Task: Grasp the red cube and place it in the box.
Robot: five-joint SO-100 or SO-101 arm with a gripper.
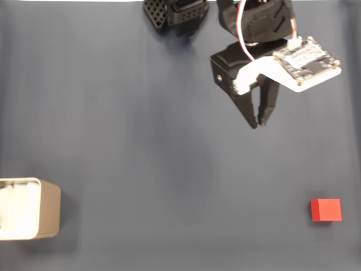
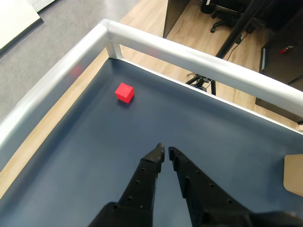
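Observation:
The red cube (image 1: 326, 209) lies on the dark blue mat at the lower right of the fixed view; the wrist view shows the cube (image 2: 125, 92) near the mat's far left corner. The beige box (image 1: 49, 209) with white lining stands at the left edge of the fixed view, and a tan corner of the box (image 2: 294, 174) shows at the right edge of the wrist view. My black gripper (image 1: 258, 123) hangs above the mat at the upper right, well apart from the cube. Its tips nearly touch and nothing is between them; the gripper (image 2: 166, 152) is shut.
The mat (image 1: 169, 169) is bounded by a silver metal rail (image 2: 199, 59) in the wrist view, with wooden floor and chair legs beyond. The arm's base (image 1: 175, 14) is at the top middle of the fixed view.

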